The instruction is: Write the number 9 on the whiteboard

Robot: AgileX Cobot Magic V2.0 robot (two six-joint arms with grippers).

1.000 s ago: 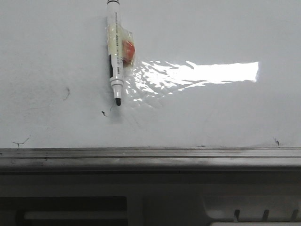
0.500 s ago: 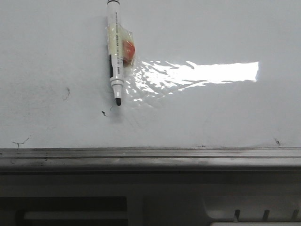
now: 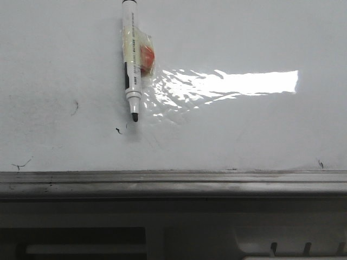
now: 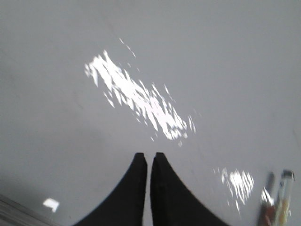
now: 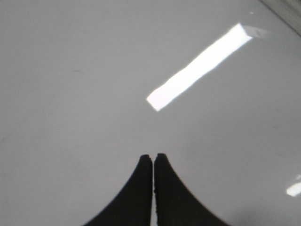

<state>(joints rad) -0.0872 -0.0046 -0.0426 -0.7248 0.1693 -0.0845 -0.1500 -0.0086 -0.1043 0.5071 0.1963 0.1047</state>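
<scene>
The whiteboard (image 3: 244, 130) fills the front view, glossy white with glare. No number 9 shows on it. A white and black marker (image 3: 130, 59) lies on the board at the upper left, uncapped, tip (image 3: 134, 116) pointing toward the rail, with clear tape and an orange piece (image 3: 147, 56) on its barrel. Neither gripper shows in the front view. My left gripper (image 4: 150, 154) is shut and empty over the bare board (image 4: 211, 56), and the marker (image 4: 282, 197) is blurred off to its side. My right gripper (image 5: 154, 155) is shut and empty over the bare board (image 5: 70, 94).
A grey metal rail (image 3: 173, 181) runs along the board's near edge, and also shows in the right wrist view (image 5: 287, 9). Small black stray scribbles (image 3: 119, 130) (image 3: 75, 107) (image 3: 20, 163) (image 3: 319, 162) mark the board. A bright glare strip (image 3: 233, 84) lies right of the marker.
The whole front view has shifted by a hair. The marker and the marks on the board have not moved relative to each other.
</scene>
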